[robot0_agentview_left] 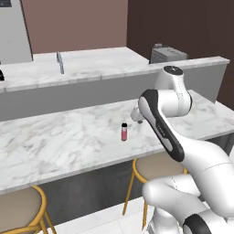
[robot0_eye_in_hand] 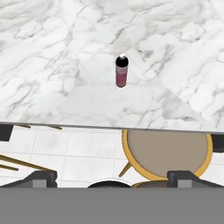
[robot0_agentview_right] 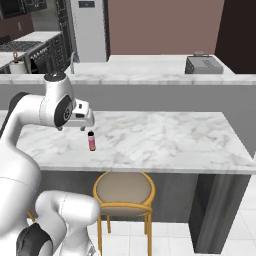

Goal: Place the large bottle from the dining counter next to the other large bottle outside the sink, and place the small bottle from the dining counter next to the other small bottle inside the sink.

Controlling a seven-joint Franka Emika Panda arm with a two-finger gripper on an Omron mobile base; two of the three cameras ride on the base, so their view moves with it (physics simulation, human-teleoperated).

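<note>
From the left, we see the stool [robot0_agentview_left: 20, 205] tucked under the near edge of the dining tabletop [robot0_agentview_left: 64, 137], then a broad bare stretch of marble, then the small bottle [robot0_agentview_left: 124, 131] standing upright by itself, well in from the edge. Just right of it our end effector [robot0_agentview_left: 135, 114] hangs above the slab, mostly hidden behind the white forearm, so we cannot tell from the base views how the jaws stand. In the hand view the two dark fingertips [robot0_eye_in_hand: 40, 177] sit far apart at the bottom corners, so we judge the jaws spread wide with nothing between them.

What worries us first is the bottle's shape: it is slim, light and tall for its base, so a sideways brush from one finger during the descent would likely tip it, and a toppled cylinder could roll toward the near edge and drop beside the second stool [robot0_agentview_left: 157, 169]. The hand view also looks at the bottle on a slant, not straight down, so we may misjudge how far ahead it stands and close on air or only on the dark cap, which could slip out in transit.

Further right the tabletop is bare, and the sink's faucet shows on the back counter but no large bottle is in sight here, so we expect a long drive afterwards, where a weak pinch could fail
</note>
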